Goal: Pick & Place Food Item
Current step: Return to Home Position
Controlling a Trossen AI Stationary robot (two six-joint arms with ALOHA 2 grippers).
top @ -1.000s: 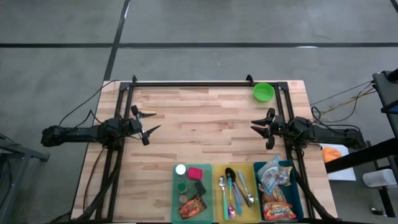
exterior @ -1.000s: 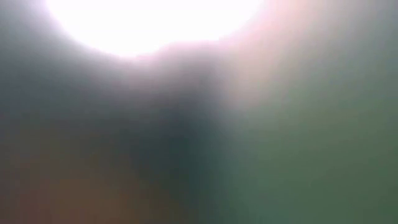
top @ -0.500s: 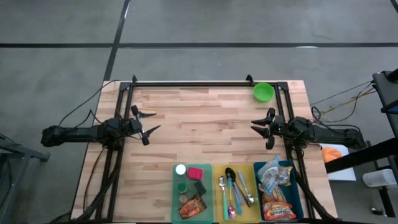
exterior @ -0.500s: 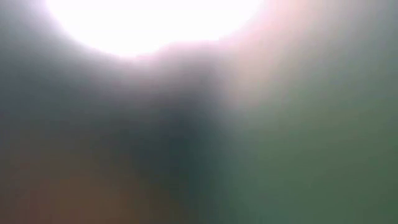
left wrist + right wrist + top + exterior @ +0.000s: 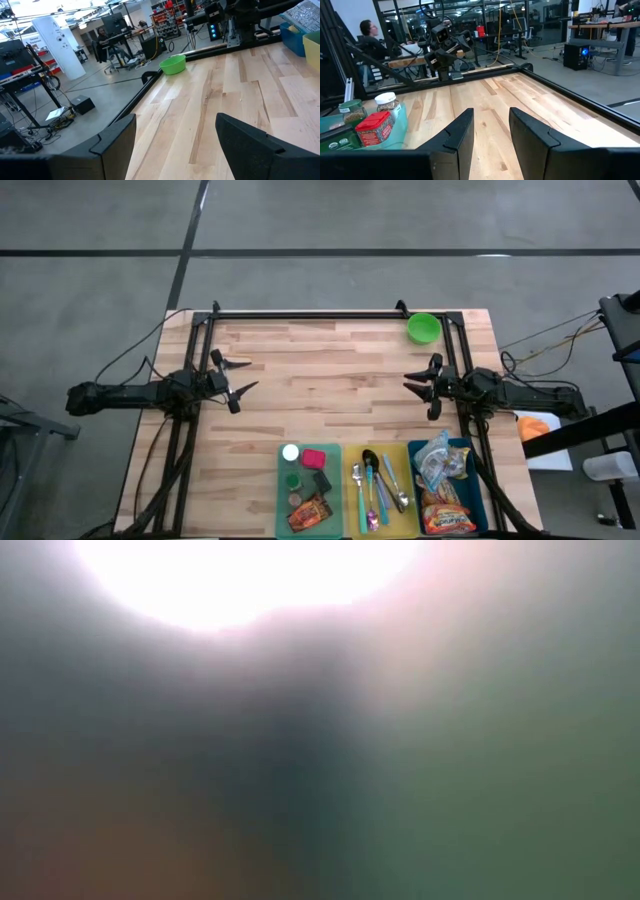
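Observation:
The food items lie in trays at the table's near edge. Snack bags (image 5: 436,464) fill a blue tray (image 5: 481,498), and a wrapped candy bar (image 5: 309,513) lies in a teal tray (image 5: 281,498) beside small jars (image 5: 374,129). A green bowl (image 5: 423,328) stands at the far right corner. My left gripper (image 5: 243,377) hovers open at the table's left side, pointing level toward the middle. My right gripper (image 5: 414,387) hovers open at the right side, facing it. Both hold nothing, as the wrist views show for the left gripper (image 5: 175,145) and the right gripper (image 5: 492,131). The low view is a blur.
A yellow tray (image 5: 352,498) with spoons and other cutlery sits between the teal and blue trays. A black frame rail (image 5: 300,313) runs along the table's far edge and down both sides. Bare wood (image 5: 330,380) lies between the two grippers.

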